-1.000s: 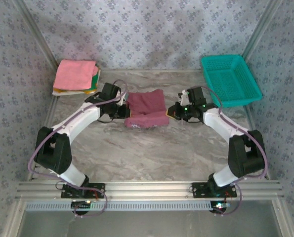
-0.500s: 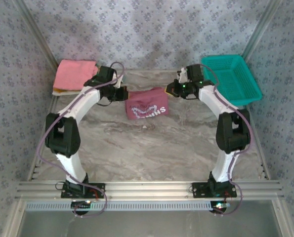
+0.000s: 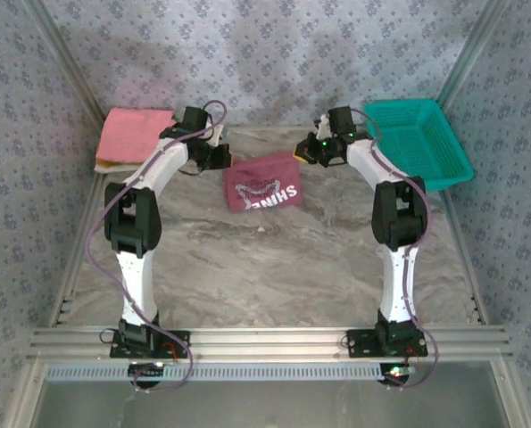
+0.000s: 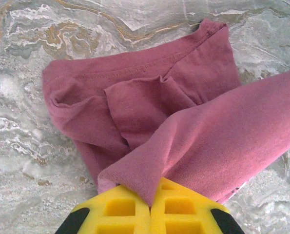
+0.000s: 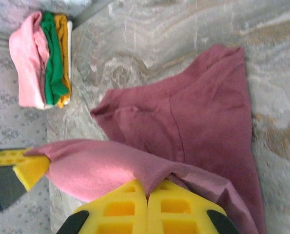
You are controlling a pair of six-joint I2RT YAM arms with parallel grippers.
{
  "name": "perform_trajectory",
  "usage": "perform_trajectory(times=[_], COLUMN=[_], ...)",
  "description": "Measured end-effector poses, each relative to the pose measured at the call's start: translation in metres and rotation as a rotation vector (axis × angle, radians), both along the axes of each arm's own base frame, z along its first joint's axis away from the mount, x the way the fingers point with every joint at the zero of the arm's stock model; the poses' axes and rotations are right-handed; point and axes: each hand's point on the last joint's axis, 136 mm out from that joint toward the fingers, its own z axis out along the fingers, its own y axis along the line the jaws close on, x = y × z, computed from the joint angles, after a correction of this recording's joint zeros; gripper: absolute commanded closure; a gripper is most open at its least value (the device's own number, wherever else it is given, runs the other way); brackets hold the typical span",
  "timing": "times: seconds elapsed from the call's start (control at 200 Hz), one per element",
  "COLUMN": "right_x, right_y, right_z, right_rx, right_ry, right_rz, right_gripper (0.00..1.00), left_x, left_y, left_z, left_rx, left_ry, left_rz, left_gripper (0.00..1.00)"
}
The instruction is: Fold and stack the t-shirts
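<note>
The maroon t-shirt (image 3: pixel 263 182) hangs stretched between my two grippers over the far part of the table, its white lettering facing the camera. My left gripper (image 3: pixel 219 158) pinches its left top corner. In the left wrist view its yellow pads (image 4: pixel 120 209) meet on a fold of maroon cloth (image 4: pixel 193 146). My right gripper (image 3: pixel 302 152) is shut on the right top corner, with cloth (image 5: pixel 183 122) nipped between its pads (image 5: pixel 174 209). The shirt's lower part trails on the marble. A stack of folded t-shirts (image 3: pixel 136 135), pink on top, lies at the far left (image 5: pixel 42 58).
A teal mesh basket (image 3: pixel 417 143) stands at the far right, close behind the right arm. Patterned walls close in the back and both sides. The marble tabletop (image 3: pixel 265 267) stretches bare between the shirt and the arm bases.
Both arms have swung away from me toward the back wall, carrying the maroon shirt back. It has unfolded so that its lettering shows.
</note>
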Motion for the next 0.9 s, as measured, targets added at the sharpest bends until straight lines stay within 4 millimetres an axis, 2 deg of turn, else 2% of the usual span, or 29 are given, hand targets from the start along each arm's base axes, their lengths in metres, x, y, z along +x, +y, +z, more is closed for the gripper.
perform_trajectory(times=[0.055, 0.075, 0.13, 0.215, 0.3, 0.38, 0.41, 0.455, 0.47, 0.555, 0.63, 0.665, 0.779, 0.899], right_x=[0.014, 0.020, 0.039, 0.067, 0.081, 0.079, 0.071, 0.054, 0.046, 0.002, -0.024, -0.032, -0.043, -0.037], right_y=[0.003, 0.004, 0.005, 0.001, -0.009, -0.017, -0.019, -0.021, -0.020, -0.010, 0.010, 0.021, 0.054, 0.064], right_z=[-0.001, -0.001, 0.000, 0.010, 0.029, 0.050, 0.055, 0.060, 0.061, 0.062, 0.058, 0.053, 0.022, -0.033], right_rx=[0.016, 0.023, 0.058, 0.109, 0.136, 0.143, 0.137, 0.120, 0.117, 0.077, 0.054, 0.051, 0.054, 0.042], right_ry=[-0.001, -0.004, -0.002, -0.032, -0.064, -0.103, -0.113, -0.120, -0.117, -0.108, -0.114, -0.116, -0.081, -0.007], right_rz=[-0.017, -0.023, -0.051, -0.090, -0.119, -0.114, -0.106, -0.088, -0.084, -0.038, 0.016, 0.042, 0.110, 0.122], right_gripper=[0.69, 0.59, 0.56, 0.54, 0.54, 0.61, 0.72, 0.92, 1.00, 1.00, 1.00, 1.00, 1.00, 1.00], left_x=[0.011, 0.016, 0.038, 0.074, 0.090, 0.086, 0.079, 0.060, 0.052, 0.002, -0.024, -0.027, -0.017, -0.010], left_y=[0.005, 0.007, 0.016, 0.029, 0.043, 0.047, 0.045, 0.037, 0.035, 0.010, -0.018, -0.031, -0.059, -0.066], left_z=[-0.002, -0.002, 0.001, 0.018, 0.044, 0.068, 0.072, 0.075, 0.073, 0.062, 0.045, 0.037, -0.001, -0.057], left_rx=[0.016, 0.019, 0.041, 0.048, 0.051, 0.053, 0.052, 0.043, 0.043, 0.002, -0.059, -0.089, -0.141, -0.138], left_ry=[-0.006, -0.009, -0.034, -0.103, -0.164, -0.202, -0.212, -0.214, -0.214, -0.203, -0.180, -0.169, -0.128, -0.044], left_rz=[0.021, 0.028, 0.068, 0.135, 0.192, 0.220, 0.221, 0.214, 0.207, 0.167, 0.118, 0.100, 0.077, 0.094], left_gripper=[0.34, 0.30, 0.29, 0.29, 0.30, 0.36, 0.41, 0.54, 0.58, 0.87, 0.95, 1.00, 1.00, 1.00])
